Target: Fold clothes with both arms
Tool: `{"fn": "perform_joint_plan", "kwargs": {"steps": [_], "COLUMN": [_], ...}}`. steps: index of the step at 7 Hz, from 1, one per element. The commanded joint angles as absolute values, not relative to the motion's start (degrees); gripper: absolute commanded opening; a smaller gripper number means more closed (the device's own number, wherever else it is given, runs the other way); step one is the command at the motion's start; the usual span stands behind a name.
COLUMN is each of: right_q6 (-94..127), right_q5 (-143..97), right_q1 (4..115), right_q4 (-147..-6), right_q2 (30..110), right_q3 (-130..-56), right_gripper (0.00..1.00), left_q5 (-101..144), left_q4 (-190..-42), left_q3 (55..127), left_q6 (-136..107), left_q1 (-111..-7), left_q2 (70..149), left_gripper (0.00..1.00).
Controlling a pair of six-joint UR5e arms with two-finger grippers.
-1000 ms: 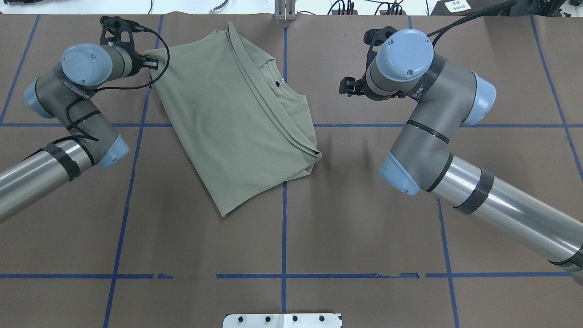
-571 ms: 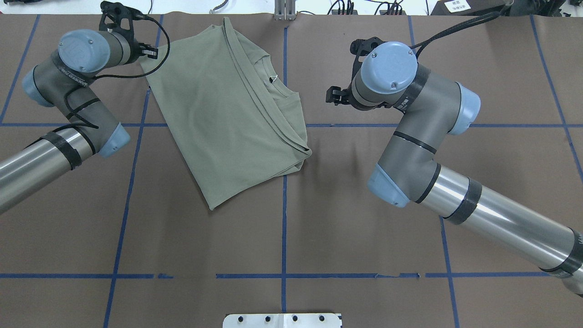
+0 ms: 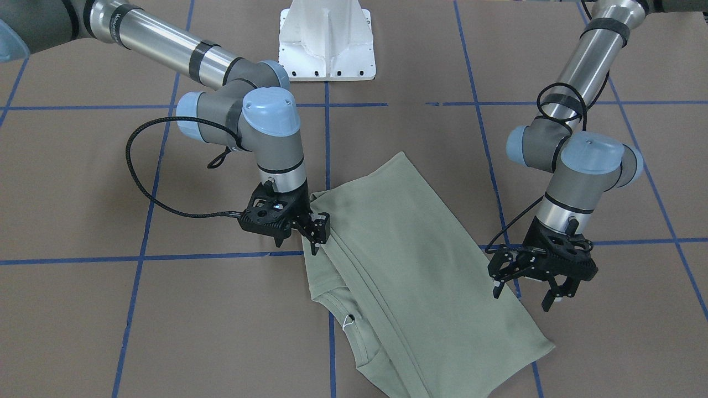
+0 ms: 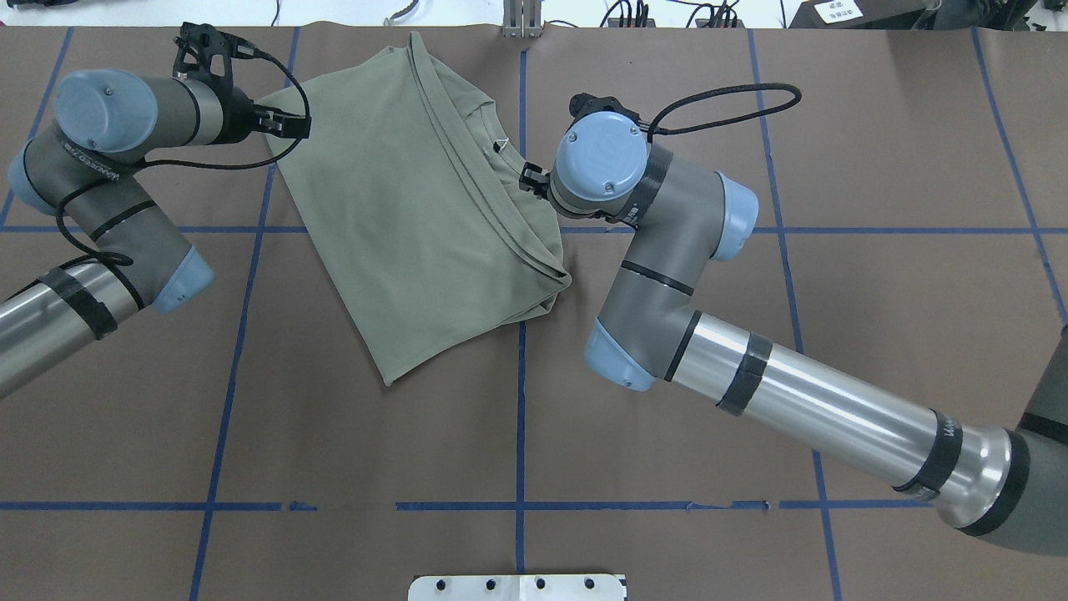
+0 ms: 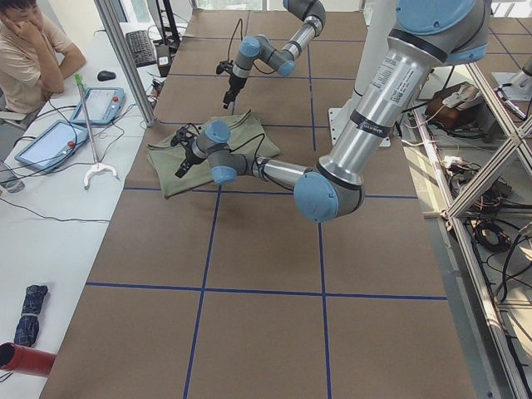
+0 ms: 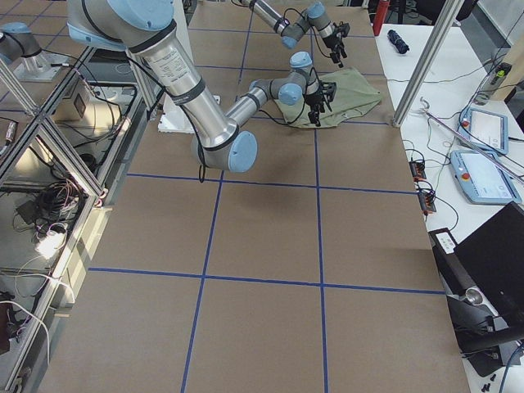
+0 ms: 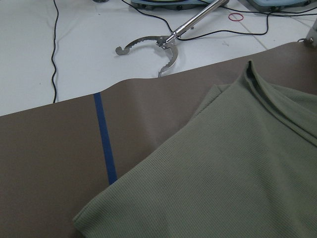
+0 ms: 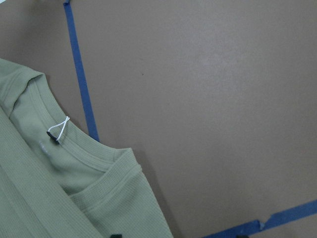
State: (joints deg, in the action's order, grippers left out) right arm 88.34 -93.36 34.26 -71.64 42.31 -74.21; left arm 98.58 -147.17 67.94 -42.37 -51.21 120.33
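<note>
- While my left gripper (image 3: 521, 298) has stayed near the shirt's (image 4: 417, 217) far-left corner, sliding only a little along that edge, the big change is on the other side.
- The shirt lies folded lengthwise and slanted on the far half of the table (image 4: 751, 417), between my two arms. It slid slightly leftward a second ago and has since lain still.
- My right gripper (image 3: 296, 247) has swung in from well apart, over bare table, to the shirt's right edge just beside the neck (image 8: 84, 158) and its tag string (image 8: 59, 130).
- With a gripper now at each side of the shirt's far end, I judge I am setting up the next fold. No cloth is pinched yet.
- My left arm comes in low from the near left, the wrist bent so the gripper points down. Its fingers are spread and empty, just beside the cloth's edge.
- My right arm stretches far across, the elbow bent, and the wrist points the gripper down. Its fingers are spread, one over the folded edge and one over bare table. Whether either touches cloth, I cannot tell.
</note>
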Motion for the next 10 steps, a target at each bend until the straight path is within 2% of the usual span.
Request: {"fn": "perform_joint_plan", "kwargs": {"steps": [1, 2, 5, 6, 7, 10], "right_q6": [91.3, 91.3, 91.2, 91.2, 91.3, 91.2], "right_q5": [-93.3, -93.3, -93.2, -93.1, -93.1, -93.1], "right_q1": [32.4, 31.6, 30.8, 30.8, 30.8, 30.8], "right_q4": [-71.6, -71.7, -71.7, -71.7, -71.6, -71.6], "right_q2": [42.2, 42.5, 43.2, 43.2, 43.1, 43.1], "right_q3": [-72.8, -72.8, -72.7, -72.7, -72.8, -72.9], "right_gripper": [0.74, 0.74, 0.62, 0.38, 0.0, 0.0], "left_q5": [98.7, 98.8, 98.8, 98.7, 98.8, 98.7], "left_q4": [-147.4, -147.4, -147.4, -147.4, -147.4, -147.4], "left_q3": [68.4, 68.4, 68.3, 68.3, 68.3, 68.2], "left_q6": [-42.5, -42.5, -42.5, -42.5, -42.5, -42.5], "left_q1": [-50.4, -50.4, -50.3, -50.3, -50.3, -50.3], "left_q2": [120.0, 119.7, 119.7, 119.7, 119.7, 119.6], "left_gripper": [1.0, 1.0, 1.0, 1.0, 1.0, 1.0]}}
